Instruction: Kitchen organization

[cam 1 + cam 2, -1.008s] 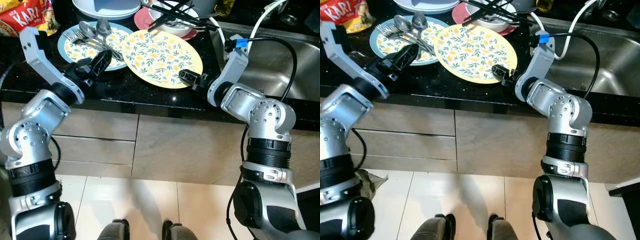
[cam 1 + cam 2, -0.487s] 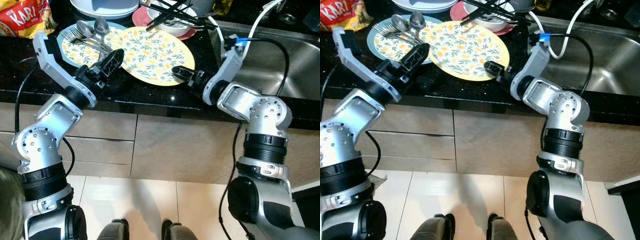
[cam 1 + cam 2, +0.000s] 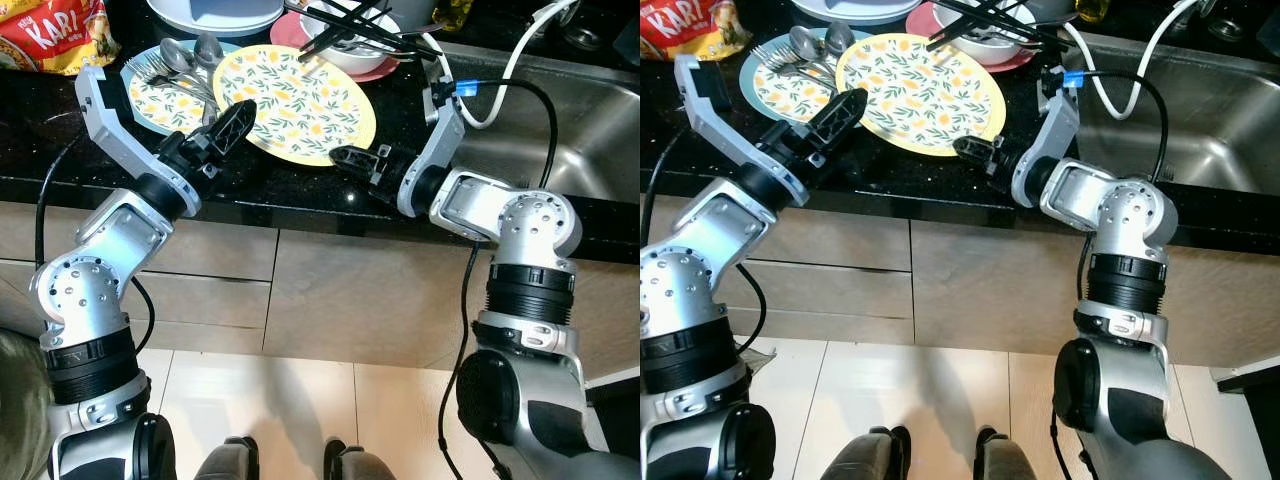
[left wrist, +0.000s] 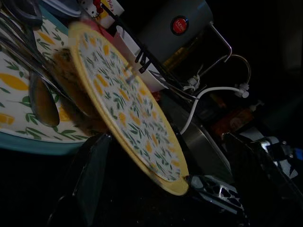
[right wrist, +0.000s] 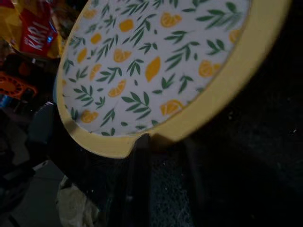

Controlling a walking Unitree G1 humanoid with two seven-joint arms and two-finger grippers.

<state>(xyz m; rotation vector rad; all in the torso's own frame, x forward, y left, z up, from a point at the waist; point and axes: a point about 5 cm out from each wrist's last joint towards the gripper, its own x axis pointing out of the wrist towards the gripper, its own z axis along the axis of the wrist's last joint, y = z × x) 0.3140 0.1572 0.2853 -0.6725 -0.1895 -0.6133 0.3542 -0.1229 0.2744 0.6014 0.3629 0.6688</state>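
A round yellow-rimmed plate printed with green leaves and orange citrus slices [image 3: 295,103] is seen on the black speckled stone counter [image 3: 60,140], tilted, its far-left edge overlapping a round blue-rimmed plate of the same pattern [image 3: 165,95]. Metal spoons and forks [image 3: 180,65] are piled on the blue-rimmed plate.

The right gripper [image 3: 352,160] is placed at the yellow plate's 5 o'clock rim; in the right wrist view its black fingers [image 5: 137,175] are narrowly parted with the rim seated between them. The left gripper [image 3: 232,122] is set at the plate's 8 o'clock edge; whether its fingers are parted or closed cannot be told.

At 1 to 2 o'clock from the yellow plate, a white bowl holding black chopsticks [image 3: 350,25] is set on a pink plate [image 3: 290,30]. A red snack bag [image 3: 55,30] is seen at 10 o'clock, a steel sink [image 3: 560,130] at 3 o'clock.
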